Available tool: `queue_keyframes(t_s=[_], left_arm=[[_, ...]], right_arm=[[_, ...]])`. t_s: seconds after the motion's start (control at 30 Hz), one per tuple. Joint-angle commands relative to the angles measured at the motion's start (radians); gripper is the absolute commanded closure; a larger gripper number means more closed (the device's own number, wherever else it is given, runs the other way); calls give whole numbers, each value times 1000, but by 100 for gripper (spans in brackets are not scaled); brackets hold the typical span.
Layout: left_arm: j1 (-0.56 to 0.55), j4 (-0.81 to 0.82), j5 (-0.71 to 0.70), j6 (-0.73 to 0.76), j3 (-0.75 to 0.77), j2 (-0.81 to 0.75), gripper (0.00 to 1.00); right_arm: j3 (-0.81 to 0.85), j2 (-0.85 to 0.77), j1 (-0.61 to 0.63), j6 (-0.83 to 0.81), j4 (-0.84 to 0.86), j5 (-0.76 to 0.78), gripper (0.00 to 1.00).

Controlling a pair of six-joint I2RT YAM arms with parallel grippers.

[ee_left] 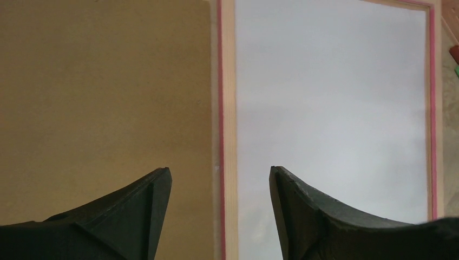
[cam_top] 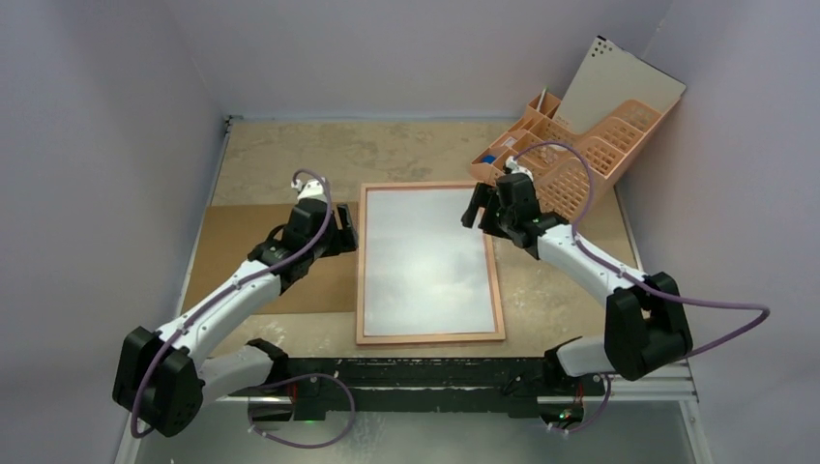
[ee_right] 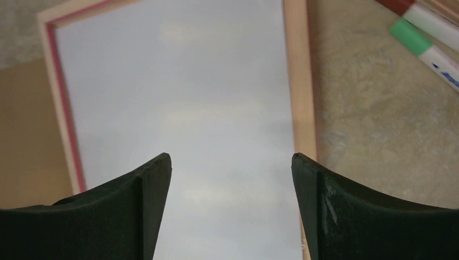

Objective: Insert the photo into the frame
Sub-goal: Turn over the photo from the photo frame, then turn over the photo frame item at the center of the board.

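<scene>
The frame (cam_top: 360,261) lies flat in the middle of the table, pale peach-wood reverse up, with pink showing along its inner edge (ee_left: 229,81). The photo (cam_top: 425,261) lies inside it, plain white back up, its picture side hidden. My left gripper (cam_top: 346,232) is open and empty over the frame's left rail; in the left wrist view (ee_left: 220,176) one finger is over the brown board and one over the photo (ee_left: 335,108). My right gripper (cam_top: 476,208) is open and empty above the photo (ee_right: 178,97) near the frame's right rail (ee_right: 300,81).
A plain brown backing board (cam_top: 242,261) lies flat left of the frame, under the left arm. A peach desk organiser (cam_top: 571,155) stands at the back right with a pale board (cam_top: 619,92) leaning behind it. Marker pens (ee_right: 427,38) lie right of the frame.
</scene>
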Motion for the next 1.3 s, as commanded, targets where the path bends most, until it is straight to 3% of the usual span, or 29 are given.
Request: queue_keyframes(t_s=[0.0, 0.17, 0.33, 0.47, 0.7, 0.87, 1.13, 1.27], left_arm=[[15, -146, -151, -77, 29, -70, 30], [15, -325, -233, -292, -22, -198, 30], [15, -468, -175, -445, -68, -291, 29], [15, -486, -100, -529, -123, -336, 29], [15, -477, -66, -635, -230, -385, 29], [17, -422, -8, -651, -281, -379, 29], [17, -434, -9, -644, -291, -318, 29], [17, -434, -32, -663, -316, -364, 29]], right_arm=[[103, 29, 57, -46, 134, -98, 17], [363, 248, 171, -152, 138, -174, 18], [657, 494, 242, -250, 135, -291, 19], [863, 691, 298, -334, 119, -344, 21], [1175, 950, 369, -447, 77, -271, 21], [1447, 1118, 375, -568, -69, -304, 20], [1525, 1186, 375, -788, -165, -382, 15], [1479, 1193, 376, -835, -157, -415, 15]])
